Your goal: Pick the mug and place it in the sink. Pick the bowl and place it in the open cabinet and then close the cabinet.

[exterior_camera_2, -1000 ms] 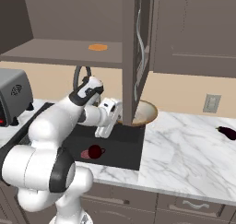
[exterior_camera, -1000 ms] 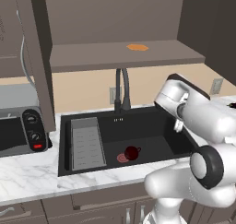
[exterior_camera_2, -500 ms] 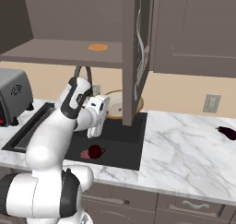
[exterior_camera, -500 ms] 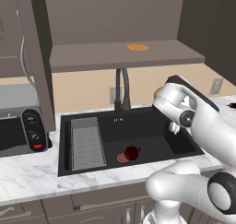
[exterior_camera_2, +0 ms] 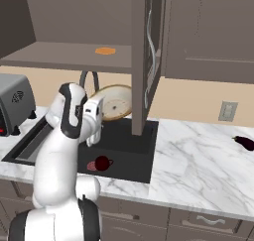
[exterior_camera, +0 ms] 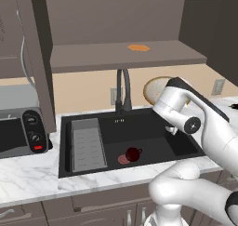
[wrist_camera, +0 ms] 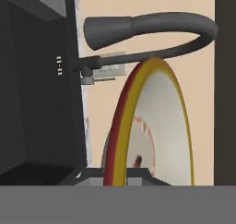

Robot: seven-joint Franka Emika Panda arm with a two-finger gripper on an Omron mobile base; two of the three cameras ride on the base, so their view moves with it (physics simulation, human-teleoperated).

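One bowl rides on edge in the jaws above the sink, its pale inside turned toward the right base camera and its rim running straight up between the fingers in the hand view, so the jaws look clenched on that rim, though the fingertips themselves are hidden at the bottom of that view. With such a thin hold on a tilted, wide dish, the chief risk appears to be a slip: if the bowl twists in the grasp on the way up, it could drop into the basin, where the mug already sits beside the red drain. A second hazard is the faucet, arching just beside the bowl, and the open cabinet door hanging close to its right; a wide swing could clip either. The shelf above carries a small orange patch near where the bowl would likely land. Around it, a white marble countertop runs both ways from the black basin, with a grey ribbed tray inside, a toaster oven at the left, a dark aubergine far right, and an outlet on the beige wall.
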